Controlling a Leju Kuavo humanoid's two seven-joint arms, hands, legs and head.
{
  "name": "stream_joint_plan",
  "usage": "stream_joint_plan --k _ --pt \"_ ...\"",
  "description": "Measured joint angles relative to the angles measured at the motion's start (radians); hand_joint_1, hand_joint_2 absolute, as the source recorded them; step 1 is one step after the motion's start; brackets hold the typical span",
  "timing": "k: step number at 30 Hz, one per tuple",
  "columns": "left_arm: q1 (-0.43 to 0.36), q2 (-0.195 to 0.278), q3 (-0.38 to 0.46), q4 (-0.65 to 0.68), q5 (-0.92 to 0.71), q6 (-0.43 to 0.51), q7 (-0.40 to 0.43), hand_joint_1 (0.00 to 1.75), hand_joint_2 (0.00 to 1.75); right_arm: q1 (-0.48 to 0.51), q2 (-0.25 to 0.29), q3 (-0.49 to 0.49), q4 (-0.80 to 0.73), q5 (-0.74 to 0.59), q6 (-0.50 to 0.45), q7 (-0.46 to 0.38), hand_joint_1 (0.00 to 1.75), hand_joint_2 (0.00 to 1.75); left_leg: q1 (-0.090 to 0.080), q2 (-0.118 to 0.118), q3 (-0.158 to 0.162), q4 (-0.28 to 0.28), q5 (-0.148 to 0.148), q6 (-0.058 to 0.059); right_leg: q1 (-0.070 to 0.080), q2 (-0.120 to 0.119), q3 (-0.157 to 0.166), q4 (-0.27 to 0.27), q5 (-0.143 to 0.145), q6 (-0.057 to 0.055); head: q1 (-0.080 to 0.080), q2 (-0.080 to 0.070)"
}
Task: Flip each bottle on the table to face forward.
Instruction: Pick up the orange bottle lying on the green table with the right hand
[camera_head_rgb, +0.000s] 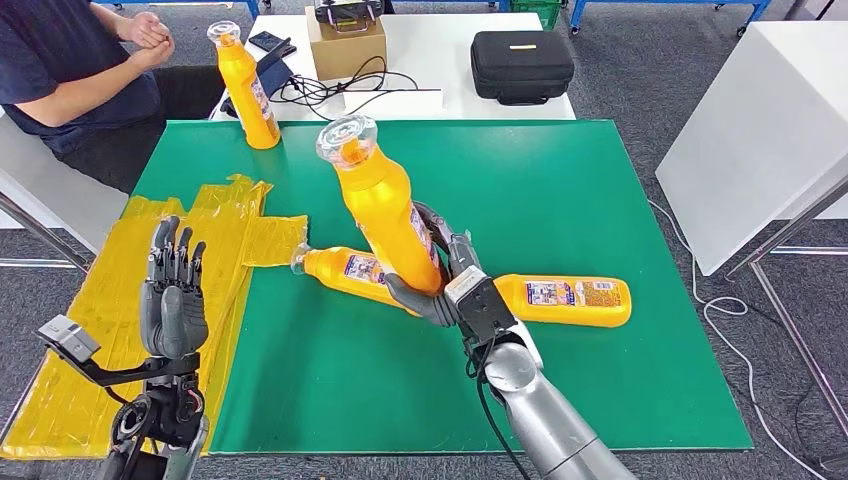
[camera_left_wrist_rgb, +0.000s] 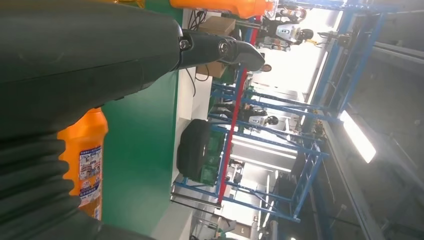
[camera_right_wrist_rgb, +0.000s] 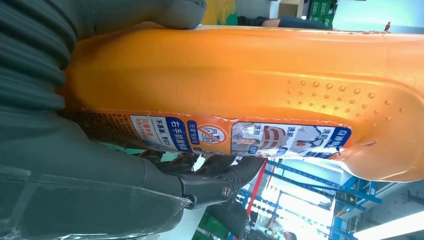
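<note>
Four orange bottles are on or above the green table (camera_head_rgb: 560, 200). One, the held bottle (camera_head_rgb: 385, 215), is gripped low on its body by the right hand (camera_head_rgb: 445, 275) near the table's middle, tilted with its clear cap leaning away from the robot and to the left. Seen from the right wrist, that hand's thumb (camera_right_wrist_rgb: 170, 11) lies along one side and dark fingers (camera_right_wrist_rgb: 220, 175) curl round the other, beside a blue-and-white label. Two lying bottles rest beside the hand: the left lying bottle (camera_head_rgb: 345, 270), partly hidden behind the held one, and the right lying bottle (camera_head_rgb: 570, 300), label up. One upright bottle (camera_head_rgb: 248, 90) stands at the far left edge. Over yellow plastic sheeting (camera_head_rgb: 120, 300) at the table's left side, the left hand (camera_head_rgb: 172, 290) is raised, fingers straight and apart, holding nothing. Beyond the table sit one person (camera_head_rgb: 70, 80), a cardboard box (camera_head_rgb: 345, 45) and a black case (camera_head_rgb: 522, 65).
</note>
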Motion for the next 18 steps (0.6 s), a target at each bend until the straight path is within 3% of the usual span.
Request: stream_joint_plan --k 4,10,14,18 --pt "-0.007 -0.009 -0.013 0.0 -0.001 -0.001 0.0 0.0 1.75 -0.025 0.025 0.006 0.035 0.051 -0.05 0.022 1.75 1.75 0.0 0.0 0.0 0.0 0.0 0.0 0.0 0.0 0.0 0.0 0.0 0.0 0.0 0.0" --pt "-0.038 -0.031 -0.066 0.0 0.009 0.014 0.006 0.0 1.75 -0.105 0.129 0.069 0.198 0.14 -0.15 0.056 1.75 1.75 0.0 0.0 0.0 0.0 0.0 0.0 0.001 0.0 0.0 0.0 0.0 0.0 0.0 0.0" --pt "-0.057 -0.052 -0.099 0.0 0.02 0.022 0.02 0.0 1.75 -0.151 0.176 0.182 0.266 0.112 -0.248 0.137 1.75 1.75 0.0 0.0 -0.001 0.0 0.0 0.0 0.001 0.0 -0.001 0.0 0.0 0.0 0.0 0.0" --pt "-0.073 -0.071 -0.116 0.0 0.021 0.028 0.034 0.0 1.75 -0.187 0.196 0.321 0.3 0.075 -0.289 0.201 1.75 1.75 0.0 0.0 -0.001 0.0 0.0 0.0 0.0 0.0 -0.001 0.0 0.0 0.0 0.0 0.0"
